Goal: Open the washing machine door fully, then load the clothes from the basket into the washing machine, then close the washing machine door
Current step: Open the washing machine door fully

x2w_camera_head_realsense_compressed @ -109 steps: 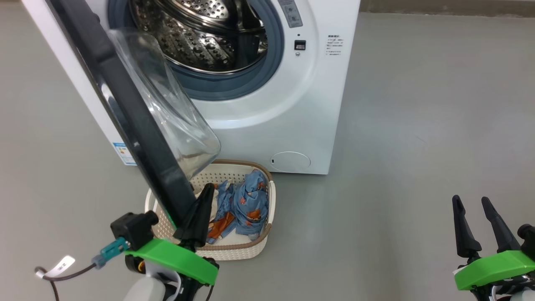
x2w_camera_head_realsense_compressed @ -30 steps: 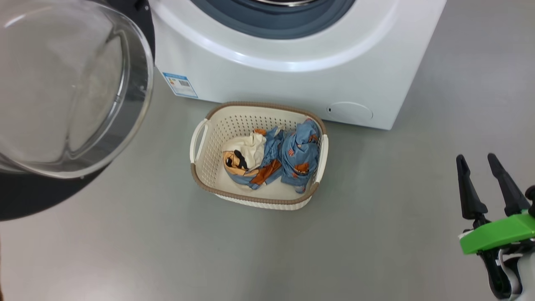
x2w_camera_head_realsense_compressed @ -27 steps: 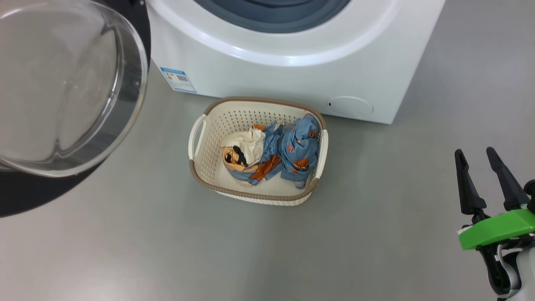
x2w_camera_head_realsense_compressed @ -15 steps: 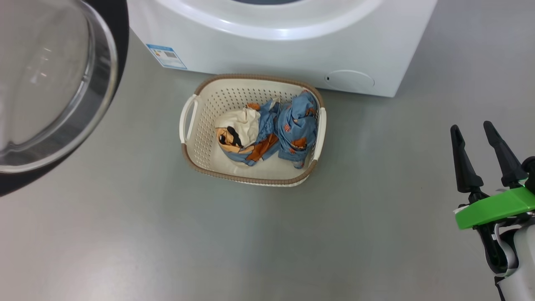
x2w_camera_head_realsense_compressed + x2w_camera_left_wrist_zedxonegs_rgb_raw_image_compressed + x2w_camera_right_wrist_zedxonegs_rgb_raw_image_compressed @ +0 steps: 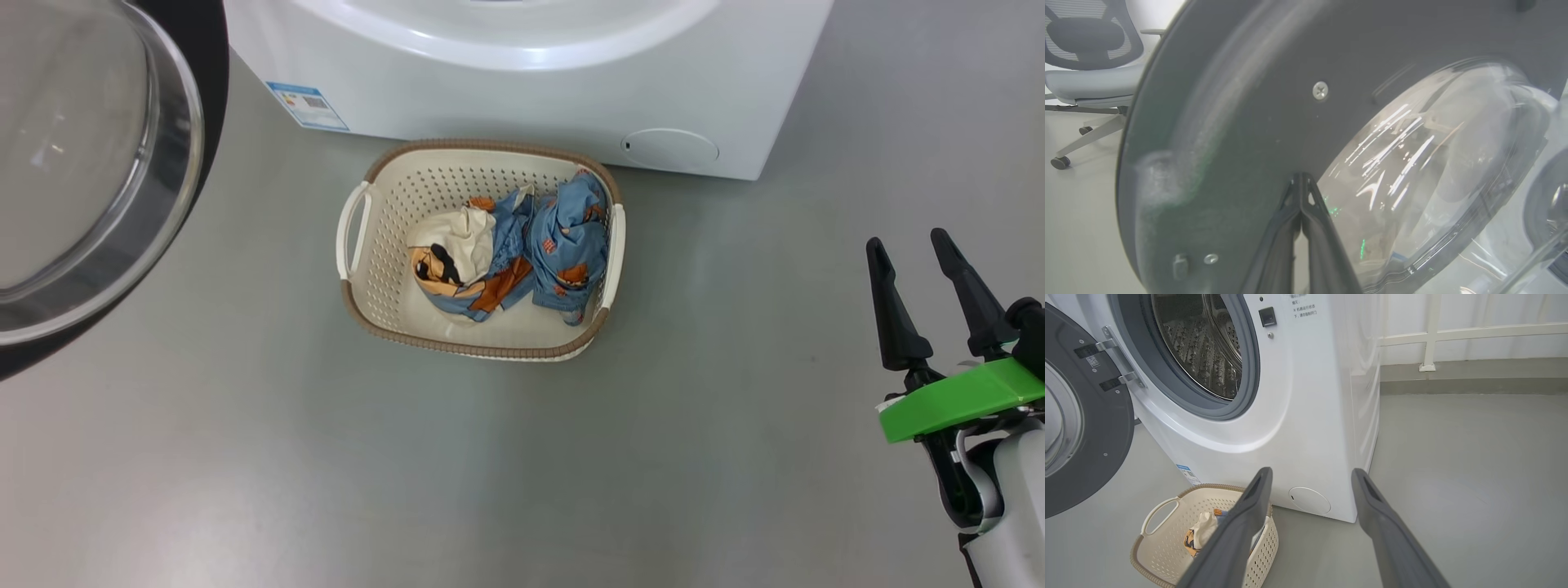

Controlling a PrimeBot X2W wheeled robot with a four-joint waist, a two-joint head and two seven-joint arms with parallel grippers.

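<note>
- The light blue, orange-printed and cream clothes (image 5: 510, 261) lie bunched in the small cream perforated plastic basket (image 5: 473, 349). It sits at the centre of the head view, on the grey floor (image 5: 326, 474) just in front of the big white front-loading washing machine (image 5: 522, 82).
- The round black, glass-bowled washing machine door (image 5: 82, 163), upper left, looks swung wide, so I judge loading is the step in hand.
- The right gripper (image 5: 908, 243), lower right, is spread wide and empty. It should descend over the blue bunch, pinch deep, then lift clear of the rim.
- The left gripper (image 5: 1301, 183) has its fingers pressed together on nothing, tips at the door's dark inner face. Whether they touch it is unclear.
- The drum mouth is cut off at the top of the head view, and the garments cannot be counted.
</note>
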